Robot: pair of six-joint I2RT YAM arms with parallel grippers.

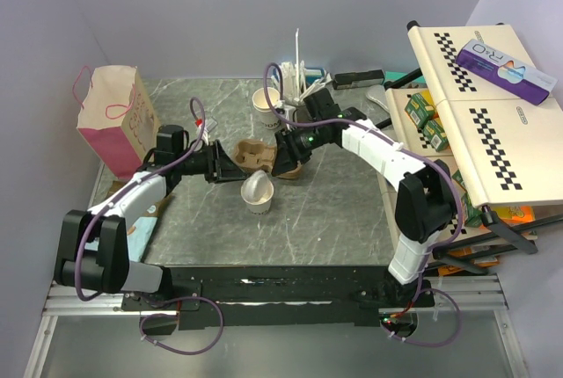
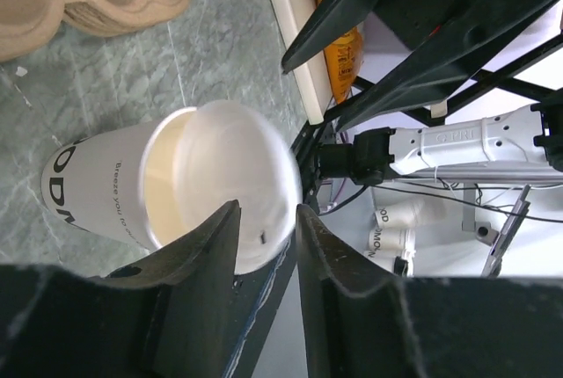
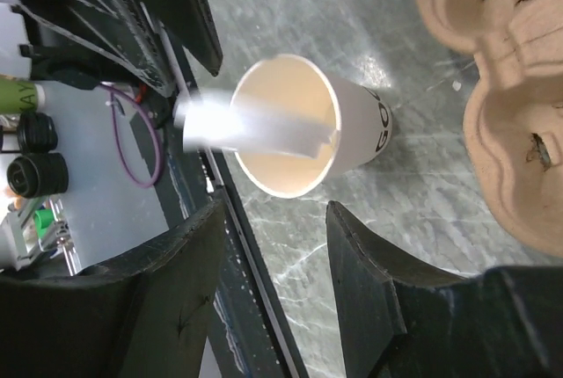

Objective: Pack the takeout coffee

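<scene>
Closest to my left wrist lens, the left end effector (image 2: 267, 220) is released, gripping nothing; the right end effector (image 3: 274, 220) is released too. Both point at the takeout coffee cup (image 1: 258, 200) on the grey bench (image 1: 343, 211), just beside the cardboard tray (image 1: 253, 154): off-white paper, dark lettering, tan inside, its white lid (image 2: 237, 167) sitting askew on the rim.

The top view looks down from above and behind the arm bases, far enough back to take in the whole tabletop (image 1: 343, 211). Each wrist view looks out past its own jaws, close to the surface. From opposite sides, both frame the same paper cup (image 2: 88, 189), with the cardboard tray (image 3: 501, 88) at one edge.
</scene>
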